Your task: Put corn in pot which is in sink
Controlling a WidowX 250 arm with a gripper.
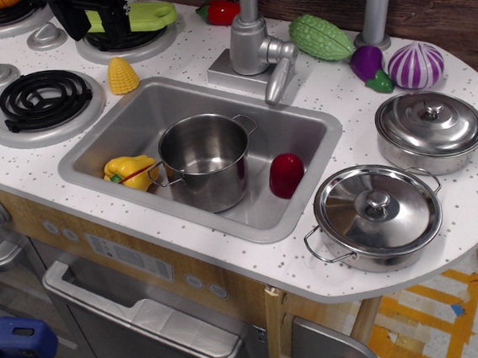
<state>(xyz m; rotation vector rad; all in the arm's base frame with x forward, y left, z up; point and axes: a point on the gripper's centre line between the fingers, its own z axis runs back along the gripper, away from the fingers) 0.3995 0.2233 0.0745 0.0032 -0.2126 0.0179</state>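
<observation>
The corn (122, 75), a stubby yellow cob with bumpy kernel rows, lies on the countertop (255, 254) just beside the sink (299, 148), apart from the pot (205, 161). The gripper (79, 12) hangs over the stove; it is wide open.

A child's play kitchen is standing here, not a real one: a white speckled counter (445, 210) is carrying a grey sink (302, 135) with a toy faucet (253, 42) rising just behind it, and coiled black burners (45, 100) are sitting to the sink's left. Plastic vegetables (321, 37) are lying behind the sink, two lidded steel pans (378, 215) are resting to its right, and an oven door handle (142, 315) is showing below it.
</observation>
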